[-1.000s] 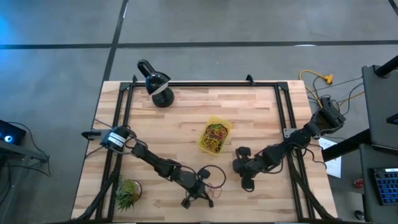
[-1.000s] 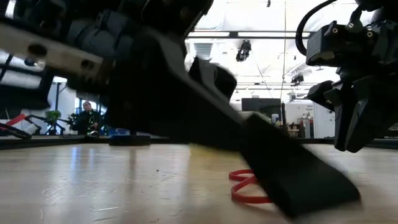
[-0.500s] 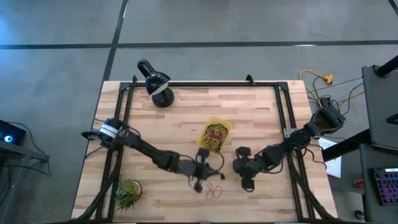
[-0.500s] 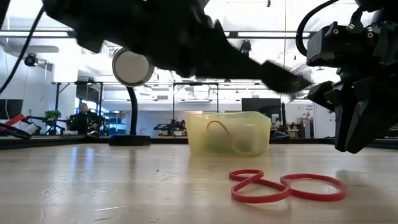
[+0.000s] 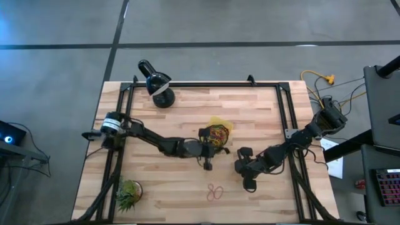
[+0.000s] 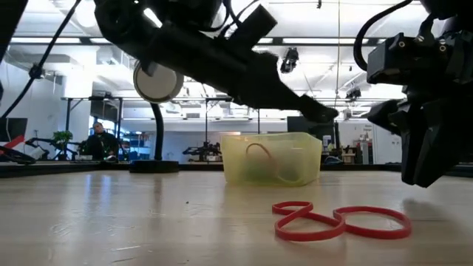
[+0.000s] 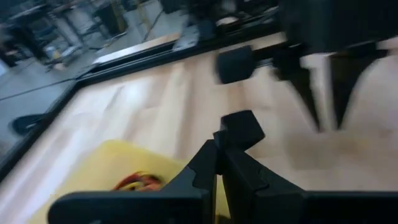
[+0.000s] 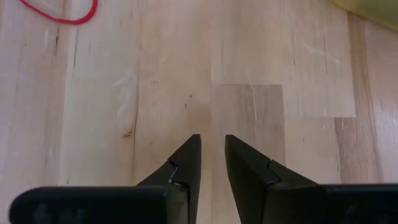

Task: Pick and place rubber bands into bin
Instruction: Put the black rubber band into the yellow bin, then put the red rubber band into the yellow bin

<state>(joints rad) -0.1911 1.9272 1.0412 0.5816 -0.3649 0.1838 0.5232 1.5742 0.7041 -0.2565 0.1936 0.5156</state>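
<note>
**Bin mostly filled; red loops left on the desk**

Desk (image 5: pixel 250 112): light wood planks, black frame rails along its sides. Both arms reach in toward the middle.

Bin (image 5: pixel 215 134): yellow tub near the desk's centre. It holds a tangle of rubber bands (image 5: pixel 217 135), red, yellow and green among them. Judged from that pile, most of the job looks done.

Left hand (image 5: pixel 207 164): just beside the bin's near edge, raised off the desk in the low view. Fingers pressed together in its wrist view. Nothing can be made out between them, so whether a band is pinched there I cannot say. The bin's yellow rim and some bands show just past the fingers.

Right hand (image 5: pixel 249 184): waits low over bare wood, to the bin's right and nearer the front. Fingers stand slightly apart with nothing between them.

Red bands (image 5: pixel 215 192): two linked loops lying flat near the front edge, apart from the bin and from both hands; the right hand is the closer. These are what is left to pick, as far as can be seen.
</note>
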